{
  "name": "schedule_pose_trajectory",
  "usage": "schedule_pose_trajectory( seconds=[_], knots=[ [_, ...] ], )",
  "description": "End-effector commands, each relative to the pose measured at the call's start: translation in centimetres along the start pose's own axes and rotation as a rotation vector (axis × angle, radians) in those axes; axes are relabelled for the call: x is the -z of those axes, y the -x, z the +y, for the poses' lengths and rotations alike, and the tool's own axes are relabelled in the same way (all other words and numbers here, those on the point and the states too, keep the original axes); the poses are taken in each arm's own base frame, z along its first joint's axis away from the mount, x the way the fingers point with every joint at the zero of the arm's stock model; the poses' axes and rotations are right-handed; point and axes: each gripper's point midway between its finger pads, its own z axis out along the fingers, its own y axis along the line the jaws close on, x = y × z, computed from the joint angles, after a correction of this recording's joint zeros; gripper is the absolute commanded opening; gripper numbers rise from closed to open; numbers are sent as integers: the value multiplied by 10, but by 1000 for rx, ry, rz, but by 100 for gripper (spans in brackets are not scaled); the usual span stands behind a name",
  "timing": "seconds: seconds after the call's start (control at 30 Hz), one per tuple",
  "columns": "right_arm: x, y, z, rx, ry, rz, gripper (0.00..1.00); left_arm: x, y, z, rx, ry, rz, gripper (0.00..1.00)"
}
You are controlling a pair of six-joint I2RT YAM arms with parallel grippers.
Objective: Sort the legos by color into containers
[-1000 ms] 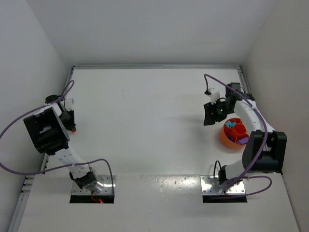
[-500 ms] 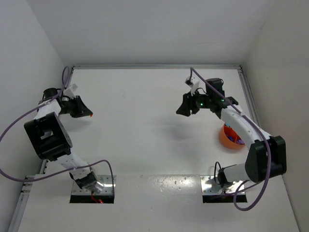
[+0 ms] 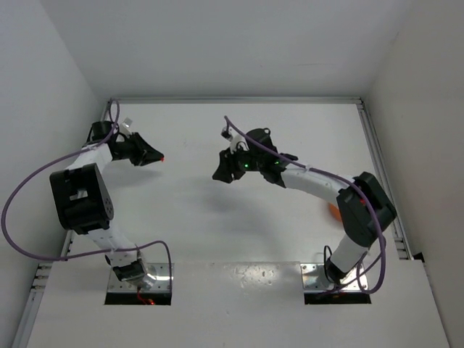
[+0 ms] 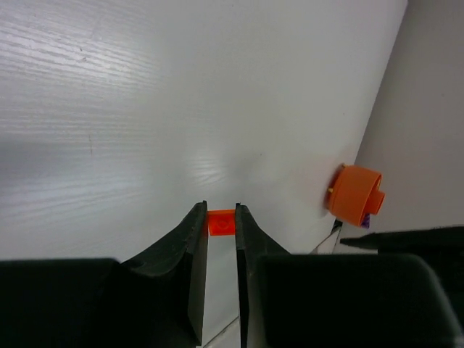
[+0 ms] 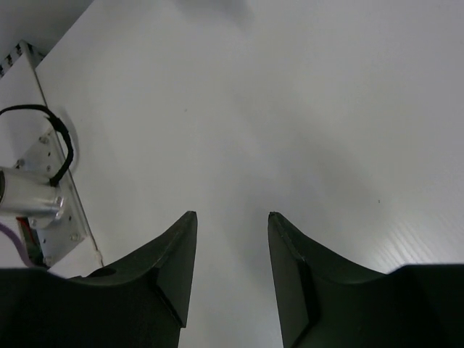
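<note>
My left gripper (image 3: 157,156) hovers over the back left of the table, shut on a small orange lego (image 3: 161,157). In the left wrist view that lego (image 4: 221,222) is pinched at the fingertips of the gripper (image 4: 221,211). The round orange bowl (image 4: 354,194) with its containers stands far off by the right wall, a purple lego (image 4: 365,223) showing at its lip. From above, only a sliver of the bowl (image 3: 331,210) shows behind the right arm. My right gripper (image 3: 217,175) is over the table's middle, open and empty (image 5: 230,215).
White walls close in the table on the left, back and right, with a metal rail (image 3: 377,167) along the right edge. Two mount plates (image 3: 138,281) (image 3: 337,279) sit at the near edge. A purple cable (image 3: 29,239) loops out from the left arm.
The right arm swung left from above the bowl to the table's middle, its jaws a little narrower. The left gripper moved back and to the right, still shut on the orange lego.
</note>
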Motion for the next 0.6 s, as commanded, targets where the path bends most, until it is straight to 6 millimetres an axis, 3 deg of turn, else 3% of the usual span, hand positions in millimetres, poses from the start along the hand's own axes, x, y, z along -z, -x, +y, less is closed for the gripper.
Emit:
schedule_pose_trajectory(
  seconds=[0.0,0.07,0.1,0.27,0.33,0.4,0.57],
  knots=[
    [-17,69,9,61,-52,-179,43,-11,9,4,146,125,-66,0],
    [-35,69,8,47,-60,-168,42,-12,8,2,174,149,-76,0],
    [-38,83,9,43,-62,-194,42,-15,1,5,189,169,-62,0],
    [-68,96,20,-71,-30,-203,39,-19,-9,-2,214,174,-53,0],
    [-80,83,18,-126,-14,-169,38,-19,-11,-7,226,152,-40,0],
    [-87,89,33,-168,28,-181,37,-19,-14,-12,257,128,-26,0],
    [-108,74,36,-333,64,-159,36,-20,-21,-27,305,44,30,0]
  ],
)
